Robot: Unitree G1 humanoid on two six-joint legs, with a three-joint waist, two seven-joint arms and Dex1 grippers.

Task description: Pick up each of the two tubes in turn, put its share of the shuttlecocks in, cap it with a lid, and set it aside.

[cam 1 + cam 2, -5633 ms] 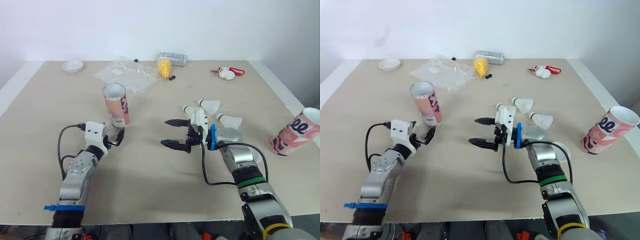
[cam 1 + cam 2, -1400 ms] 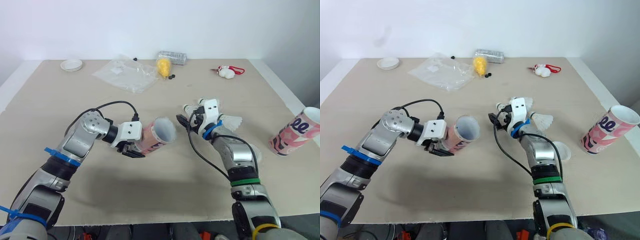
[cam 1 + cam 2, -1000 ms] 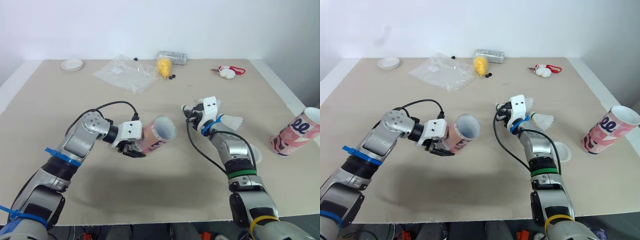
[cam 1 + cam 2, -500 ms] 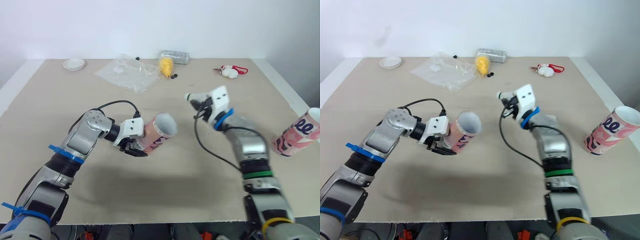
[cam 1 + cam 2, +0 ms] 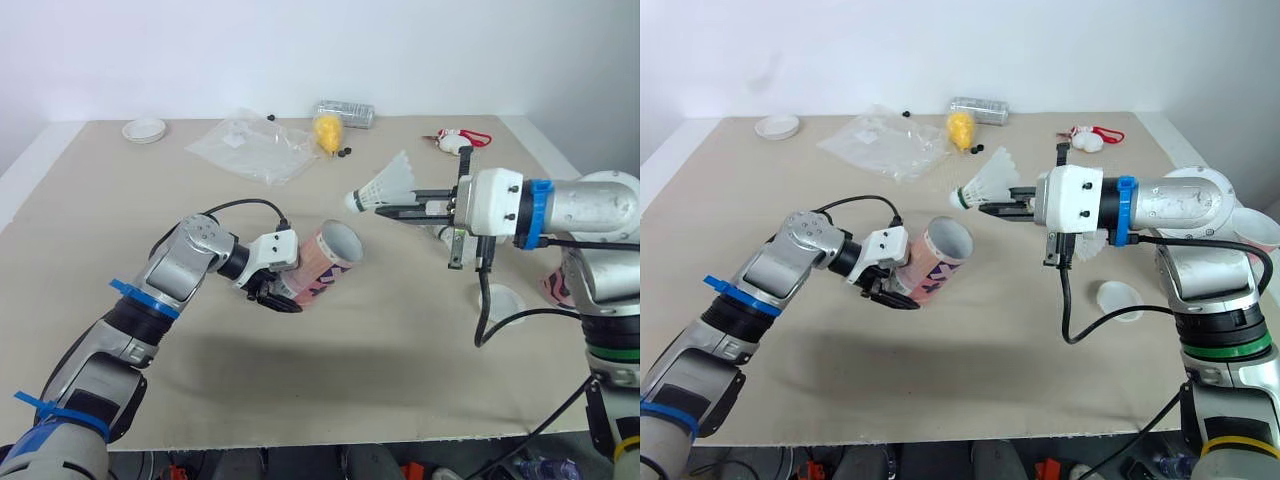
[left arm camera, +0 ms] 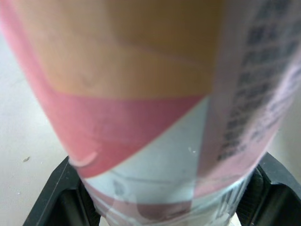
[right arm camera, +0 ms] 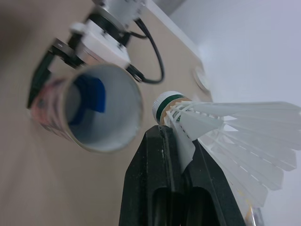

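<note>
Tube (image 5: 322, 264) hangs clear of the table (image 5: 330, 390), a little to 9 o'clock of its middle. The left gripper (image 5: 272, 292) is clamped round its lower body, one finger on each side. Its long axis is tilted, with the open mouth up toward 2 o'clock and the closed end down toward 8. It looks like light, stiff card with a smooth wrap, so a hold low on the body suits it, though a hard squeeze could dent it. A lid (image 5: 499, 300) lies flat at 4 o'clock of the tube. At 1 o'clock of the mouth, close but apart, the right gripper (image 5: 388, 211) is pinched together on a shuttlecock (image 5: 386, 185), at the skirt's edge just behind the cork. The cork points to 8 o'clock, roughly at the mouth, and the feathers flare toward 2. It should weigh almost nothing, and the feathers would bend easily, so the cork end is the safer hold. Far off, a bag (image 5: 255, 150) lies at 12 o'clock and a white disc (image 5: 146, 130) at 11.
</note>
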